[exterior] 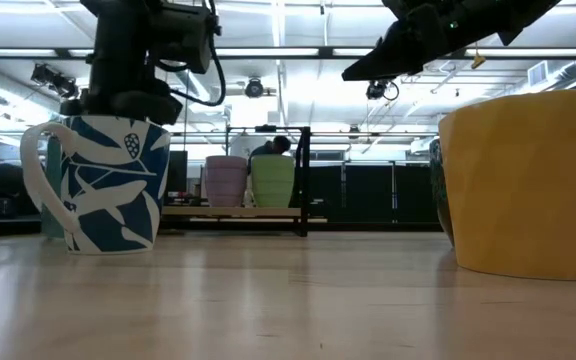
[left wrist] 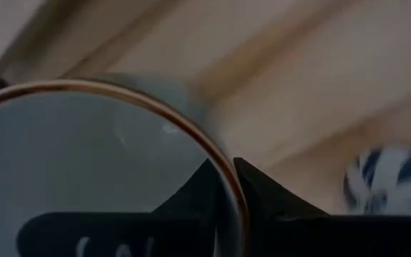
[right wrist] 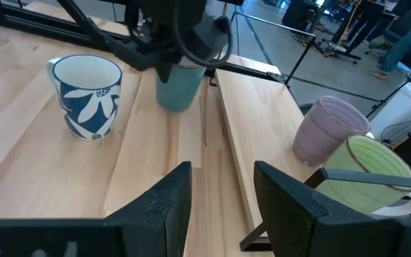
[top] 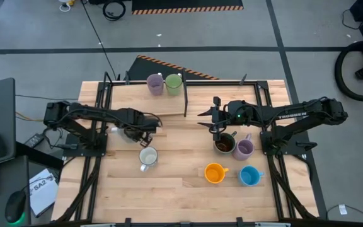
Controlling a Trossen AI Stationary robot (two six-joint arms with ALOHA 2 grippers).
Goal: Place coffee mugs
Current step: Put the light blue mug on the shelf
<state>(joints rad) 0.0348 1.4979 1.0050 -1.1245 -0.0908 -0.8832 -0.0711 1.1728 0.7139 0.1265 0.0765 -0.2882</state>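
Note:
My left gripper [top: 141, 125] [left wrist: 223, 187] is shut on a pale blue-grey mug [top: 126, 133] [right wrist: 179, 87] at the table's left middle. A white mug with blue leaves [top: 147, 157] [exterior: 108, 180] stands just nearer than it. A lilac mug [top: 155, 84] and a green mug [top: 174, 83] stand on a raised shelf at the far edge. My right gripper [top: 214, 126] [right wrist: 220, 203] is open and empty, hovering over a dark brown mug [top: 224, 144]. Beside that mug stands a second lilac mug [top: 244, 149], with an orange mug [top: 214, 173] and a blue mug [top: 249, 176] nearer. My left gripper holds the pale blue-grey mug by its brown-edged rim [left wrist: 227, 160], one finger [left wrist: 191, 196] inside the mug and one [left wrist: 270, 196] outside. The fingers come from above, pointing down. The mug is upright; whether its base is on the table I cannot tell.
The shelf's dark upright post [top: 185, 98] stands between the two arms. Metal frame rails [top: 106, 88] run along the table's sides. Bare wood [top: 169, 189] lies along the near edge, left of the orange mug.

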